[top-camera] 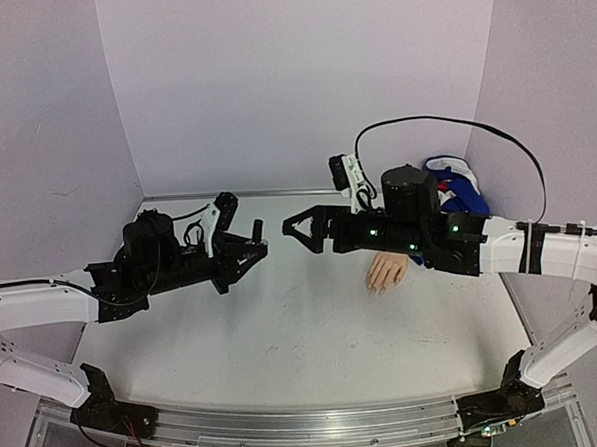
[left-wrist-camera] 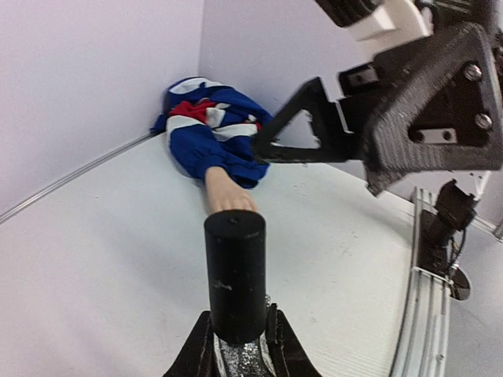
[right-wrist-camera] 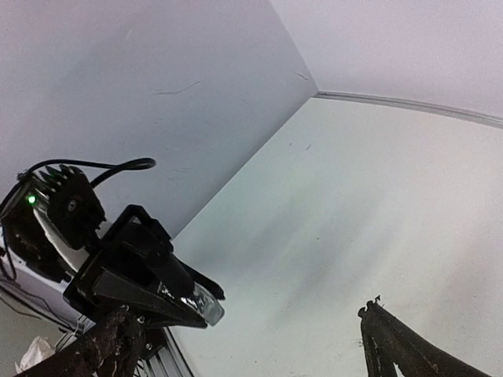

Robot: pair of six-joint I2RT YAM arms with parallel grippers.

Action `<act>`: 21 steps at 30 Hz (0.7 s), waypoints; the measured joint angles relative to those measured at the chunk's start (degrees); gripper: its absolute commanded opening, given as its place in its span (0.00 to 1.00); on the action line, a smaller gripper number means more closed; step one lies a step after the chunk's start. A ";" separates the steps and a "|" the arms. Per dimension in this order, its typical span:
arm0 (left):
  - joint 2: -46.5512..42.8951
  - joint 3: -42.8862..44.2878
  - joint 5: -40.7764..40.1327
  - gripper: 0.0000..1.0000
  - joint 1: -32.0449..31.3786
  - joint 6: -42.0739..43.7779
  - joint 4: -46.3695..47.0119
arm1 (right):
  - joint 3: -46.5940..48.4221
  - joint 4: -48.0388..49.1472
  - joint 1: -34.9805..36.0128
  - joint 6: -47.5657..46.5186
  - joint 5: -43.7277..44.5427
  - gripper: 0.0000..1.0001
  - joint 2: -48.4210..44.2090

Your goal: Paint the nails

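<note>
My left gripper (top-camera: 250, 249) (left-wrist-camera: 236, 326) is shut on a small glittery bottle (left-wrist-camera: 240, 357), and the bottle's black cap (left-wrist-camera: 236, 271) (top-camera: 258, 228) stands up out of the jaws. My right gripper (top-camera: 292, 229) (right-wrist-camera: 247, 318) is open wide with nothing in it, facing the cap from a short way to its right. In the right wrist view the bottle (right-wrist-camera: 198, 302) shows in the left jaws. The pale mannequin hand (top-camera: 386, 272) (left-wrist-camera: 228, 192) lies on the table under my right arm, fingers toward the near edge. Its nails are too small to make out. Its blue, white and red sleeve (top-camera: 458, 178) (left-wrist-camera: 208, 126) is bunched in the back right corner.
White walls close the table (top-camera: 284, 324) in on three sides. A metal rail (top-camera: 289, 424) (left-wrist-camera: 420, 298) runs along the near edge between the arm bases. A black cable (top-camera: 444, 126) loops above my right arm.
</note>
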 measured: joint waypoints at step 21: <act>-4.50 -4.20 -13.31 0.00 -1.51 0.07 -3.48 | 28.57 -13.42 11.80 6.84 22.38 0.31 24.41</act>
